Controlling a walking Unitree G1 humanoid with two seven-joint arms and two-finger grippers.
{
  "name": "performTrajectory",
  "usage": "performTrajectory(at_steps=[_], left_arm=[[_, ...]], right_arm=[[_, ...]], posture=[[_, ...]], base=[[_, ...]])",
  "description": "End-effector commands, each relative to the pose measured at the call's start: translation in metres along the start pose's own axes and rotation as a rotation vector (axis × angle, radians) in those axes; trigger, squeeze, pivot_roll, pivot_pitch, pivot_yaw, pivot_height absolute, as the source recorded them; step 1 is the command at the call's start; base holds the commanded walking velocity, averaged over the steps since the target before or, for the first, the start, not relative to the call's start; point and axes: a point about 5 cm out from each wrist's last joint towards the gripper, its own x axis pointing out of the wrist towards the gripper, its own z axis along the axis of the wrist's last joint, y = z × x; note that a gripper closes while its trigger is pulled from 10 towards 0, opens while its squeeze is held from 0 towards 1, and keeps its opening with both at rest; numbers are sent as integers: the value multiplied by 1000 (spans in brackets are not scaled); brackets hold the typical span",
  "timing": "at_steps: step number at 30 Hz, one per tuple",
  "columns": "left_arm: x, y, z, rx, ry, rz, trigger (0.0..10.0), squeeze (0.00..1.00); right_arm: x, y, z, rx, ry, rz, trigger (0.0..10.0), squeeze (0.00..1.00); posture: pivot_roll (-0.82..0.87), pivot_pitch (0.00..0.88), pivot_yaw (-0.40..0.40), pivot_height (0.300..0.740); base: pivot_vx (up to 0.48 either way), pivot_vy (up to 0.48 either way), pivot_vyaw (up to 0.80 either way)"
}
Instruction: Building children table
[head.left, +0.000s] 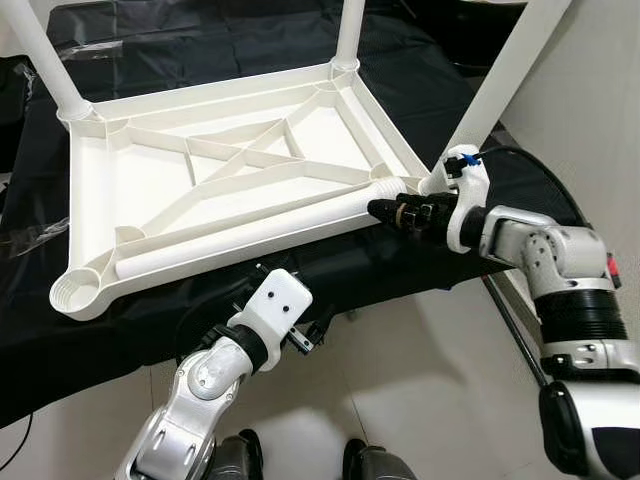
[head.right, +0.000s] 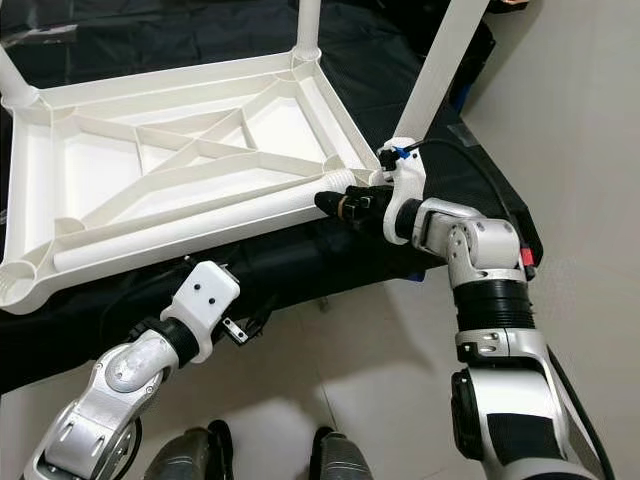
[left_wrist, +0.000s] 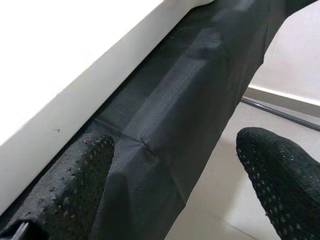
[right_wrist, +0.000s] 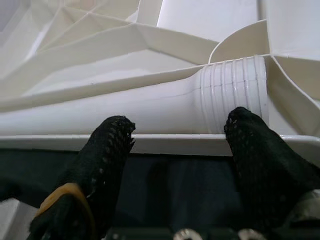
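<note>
White tabletop lies upside down on a black cloth, three legs standing in its corner sockets. A loose leg rests along its near rim. The right gripper, fingers apart, sits at that leg's threaded end; the left gripper, also spread, hangs by the cloth's edge.

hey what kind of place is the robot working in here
Probably a room in a home, used as a makeshift assembly spot: pale tiled floor, plain white wall, and a white plastic tabletop lying upside down on a black cloth-covered surface.
</note>
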Motion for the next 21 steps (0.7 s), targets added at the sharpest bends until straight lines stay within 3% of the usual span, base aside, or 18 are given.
performTrajectory(at_steps=[1,4,7,11,14,17,21], left_arm=[[-3,-5,-2,-25,13,-11,10000,0],[-4,-5,-2,-27,13,-11,10000,0],[-5,-5,-2,-29,16,-12,10000,0],[-5,-6,-2,-30,16,-12,10000,0],[-5,-8,-2,-35,16,-17,10000,0],[-5,-10,-3,-36,18,-21,10000,0],[-6,-11,-4,-34,22,-23,10000,0]], right_arm=[[3,-7,-26,84,78,-29,10000,0],[1,-8,-21,122,42,-16,10000,0],[-2,-8,-10,232,-39,76,10000,0],[-4,-7,-7,238,-61,109,10000,0],[-13,0,5,269,-154,253,10000,0],[-24,5,14,231,-204,338,10000,0],[-28,2,20,125,-178,289,10000,0]], posture=[[129,298,-67,740],[129,298,-65,740],[128,298,-66,740],[129,299,-67,740],[126,301,-66,740],[125,301,-69,740],[127,300,-72,740]], base=[[0,0,0],[0,0,0],[0,0,0],[0,0,0],[0,0,0],[0,0,0],[0,0,0]])
